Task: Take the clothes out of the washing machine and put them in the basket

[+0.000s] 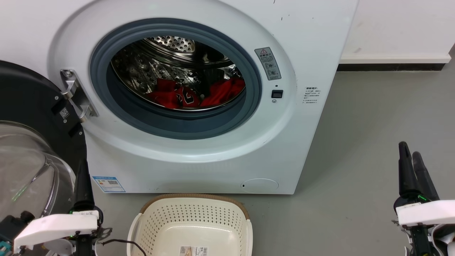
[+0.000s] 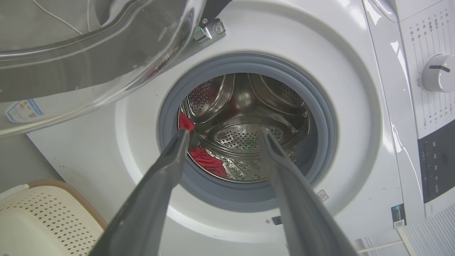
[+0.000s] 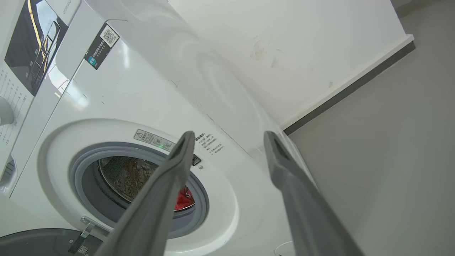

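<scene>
Ok, first reach not begun yet, by my read: the bright red jersey-like clothes w/ black-and-white lettering lie heaped at the bottom of the shiny perforated steel drum, upper centre of the head view, inside the big white front-loading washing machine. Black-framed glass door hangs wide open at the left edge. Small cream-white perforated plastic basket w/ brown woven-look rim sits bottom centre, just in front of the machine, nothing red in the part that shows. Left gripper: long dark fingers spread apart, holding nothing, aimed straight at the porthole in its wrist view, red fabric peeking beside the left finger. In the head view it sits at lower left beside the door glass, well short of the opening. Right gripper: jaws apart too, empty, lower right of the head view, fingers up, over the grey floor, well apart from the clothes. Next move, imo: left arm goes fwd through the grey rubber rim, dips to the drum bottom, closes on a fold of fabric. Needs care w/ the door glass close by.
</scene>
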You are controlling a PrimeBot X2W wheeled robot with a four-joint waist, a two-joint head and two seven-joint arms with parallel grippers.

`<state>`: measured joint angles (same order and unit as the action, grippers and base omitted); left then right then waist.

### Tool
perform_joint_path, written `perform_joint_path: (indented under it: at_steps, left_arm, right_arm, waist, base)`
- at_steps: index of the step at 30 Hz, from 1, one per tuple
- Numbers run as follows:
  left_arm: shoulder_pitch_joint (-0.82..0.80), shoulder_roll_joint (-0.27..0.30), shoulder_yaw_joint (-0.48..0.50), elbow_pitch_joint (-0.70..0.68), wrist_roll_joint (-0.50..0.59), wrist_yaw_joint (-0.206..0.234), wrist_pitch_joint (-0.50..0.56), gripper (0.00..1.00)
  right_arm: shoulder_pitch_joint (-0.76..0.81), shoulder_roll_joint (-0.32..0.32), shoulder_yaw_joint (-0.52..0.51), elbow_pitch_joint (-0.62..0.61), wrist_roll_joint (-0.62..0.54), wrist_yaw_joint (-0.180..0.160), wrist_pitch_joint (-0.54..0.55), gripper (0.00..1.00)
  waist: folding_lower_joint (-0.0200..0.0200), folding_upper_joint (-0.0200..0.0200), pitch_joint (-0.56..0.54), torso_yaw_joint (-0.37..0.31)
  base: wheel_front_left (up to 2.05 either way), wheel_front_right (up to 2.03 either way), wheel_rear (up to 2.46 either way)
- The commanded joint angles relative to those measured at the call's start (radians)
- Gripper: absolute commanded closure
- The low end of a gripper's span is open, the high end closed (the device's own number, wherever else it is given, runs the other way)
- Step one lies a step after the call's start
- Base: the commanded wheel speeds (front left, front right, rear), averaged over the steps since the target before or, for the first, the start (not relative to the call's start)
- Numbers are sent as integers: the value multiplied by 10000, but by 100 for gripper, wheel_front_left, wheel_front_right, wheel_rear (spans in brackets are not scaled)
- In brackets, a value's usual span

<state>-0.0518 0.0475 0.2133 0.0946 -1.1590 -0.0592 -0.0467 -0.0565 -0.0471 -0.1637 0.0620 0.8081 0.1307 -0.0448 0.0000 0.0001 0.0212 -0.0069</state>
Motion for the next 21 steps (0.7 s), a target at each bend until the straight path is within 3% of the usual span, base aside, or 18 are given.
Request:
perform_joint_path:
  at_steps: [1,11,21]
  left_arm:
    - [-207,25,-89,-546,534,126,-116,0]
    - [83,26,-749,-1651,2407,698,-448,0]
    - [277,29,-1294,-2291,3868,647,-725,0]
  right_arm:
    - [-162,-48,72,-456,-796,1,-119,0]
    - [-55,-50,554,-1367,-3355,1,-459,0]
    - [43,-50,823,-1890,-5016,1,-734,0]
  waist:
    - [0,-1,19,0]
    - [0,-1,87,-9]
    - [0,-1,123,-32]
  base:
    - [0,0,0]
    - [0,0,0]
    - [0,0,0]
